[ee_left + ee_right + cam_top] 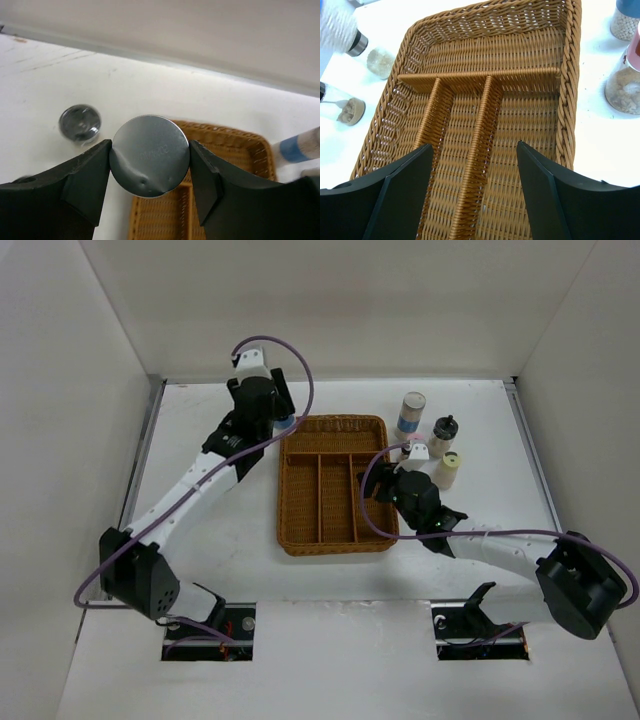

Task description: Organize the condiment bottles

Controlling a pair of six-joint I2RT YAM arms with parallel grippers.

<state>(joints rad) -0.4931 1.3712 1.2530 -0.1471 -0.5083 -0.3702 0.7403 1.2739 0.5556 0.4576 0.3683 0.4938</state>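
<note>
My left gripper (279, 417) (150, 152) is shut on the round grey cap of a blue-labelled bottle (149, 156) at the wicker tray's far left corner; a bit of its blue label (287, 424) shows from above. My right gripper (396, 480) (473, 147) is open and empty over the tray's right compartments. To the right of the tray stand a grey-capped blue-label bottle (411, 414), a black-topped jar (445, 430), a pale-yellow-capped jar (451, 469) and a pink-capped jar (414, 451) (624, 85).
The brown wicker tray (334, 424) (470, 75) (227, 142) has a cross divider and long slots. A black-topped jar (80, 122) stands on the table left of the tray. Two small jars (381, 61) (350, 111) show beyond its left rim. White walls enclose the table.
</note>
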